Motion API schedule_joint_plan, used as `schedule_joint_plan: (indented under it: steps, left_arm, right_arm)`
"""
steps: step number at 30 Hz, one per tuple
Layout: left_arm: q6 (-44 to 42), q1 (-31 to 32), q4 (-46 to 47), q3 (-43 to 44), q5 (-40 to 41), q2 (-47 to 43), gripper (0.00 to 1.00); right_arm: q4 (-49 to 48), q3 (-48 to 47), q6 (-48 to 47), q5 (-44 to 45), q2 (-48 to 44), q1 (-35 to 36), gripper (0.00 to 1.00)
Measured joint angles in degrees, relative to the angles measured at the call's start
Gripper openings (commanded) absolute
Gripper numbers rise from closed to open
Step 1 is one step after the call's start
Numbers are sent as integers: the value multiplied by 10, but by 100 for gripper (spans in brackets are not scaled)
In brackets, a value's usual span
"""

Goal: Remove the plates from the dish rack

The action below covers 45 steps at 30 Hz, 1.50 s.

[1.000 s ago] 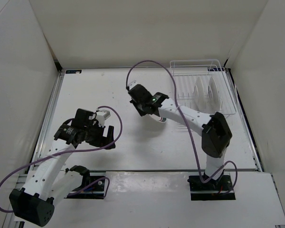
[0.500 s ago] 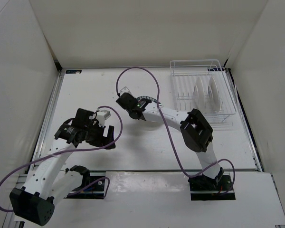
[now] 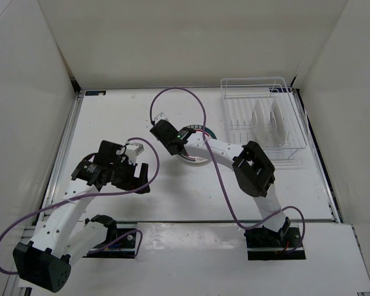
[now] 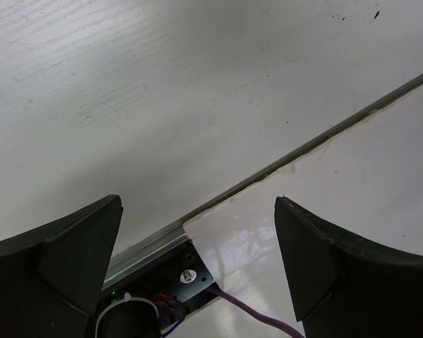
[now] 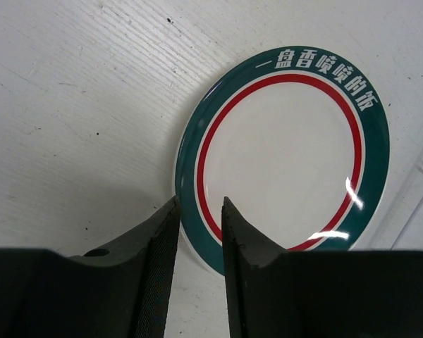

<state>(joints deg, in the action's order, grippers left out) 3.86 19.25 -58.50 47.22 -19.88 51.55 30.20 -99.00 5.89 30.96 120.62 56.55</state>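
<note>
The right gripper [image 5: 199, 204] hovered, slightly parted, over the near rim of a plate [image 5: 282, 162] lying flat on the tabletop [image 5: 70, 105], left of the dish rack [image 3: 253, 80]. Other plates [image 3: 270, 120] stood in the rack. The left gripper [image 4: 197, 204] gaped wide.

Top camera sits high behind the arm bases, tilted down and forward; wide and distant, it takes in the whole table [image 3: 111, 123], both arms and the dish rack [image 3: 253, 79] at far right. Left wrist camera rides very near the tabletop; looks down past the left gripper [image 4: 197, 203] at bare surface and the seam [image 4: 324, 137] by the near edge; same seam [image 3: 191, 221] crosses the lower part of the top view. Right wrist camera is close too; faces down past the right gripper [image 5: 201, 203] onto a plate [image 5: 285, 158] lying flat; top view shares that plate [image 3: 197, 158], partly hidden under the right arm's wrist.
</note>
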Motion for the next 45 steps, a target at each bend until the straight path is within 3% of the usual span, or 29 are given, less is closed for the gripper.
schedule_joint_plan:
  steps: [4, 5, 6, 10, 18, 21, 23, 26, 34, 41, 45]
  left_arm:
    - [0, 0, 0, 0, 0, -3, 100]
    - [0, 0, 0, 0, 0, -5, 100]
    - [0, 0, 0, 0, 0, -7, 100]
    - [0, 0, 0, 0, 0, -13, 100]
    - [0, 0, 0, 0, 0, -17, 100]
    - [0, 0, 0, 0, 0, -17, 100]
    - [0, 0, 0, 0, -1, -17, 100]
    - [0, 0, 0, 0, -1, -18, 100]
    - [0, 0, 0, 0, -1, -19, 100]
    - [0, 0, 0, 0, -1, -18, 100]
    - [0, 0, 0, 0, -1, -18, 100]
  right_arm:
    - [5, 1, 6, -16, -5, -6, 50]
    - [10, 3, 7, -26, -13, -10, 76]
    - [18, 5, 12, -38, -24, -15, 90]
    - [57, 5, 10, -70, -105, -61, 90]
    - [89, -17, 26, -82, -307, -275, 90]
    - [111, -57, 41, -107, -301, -360, 89]
    - [121, -63, 48, -122, -287, -407, 82]
    - [146, -60, 62, -151, -255, -450, 78]
    - [163, -27, 79, -207, -217, -493, 67]
    - [162, -27, 85, -234, -188, -515, 48]
    - [162, -26, 87, -247, -171, -522, 42]
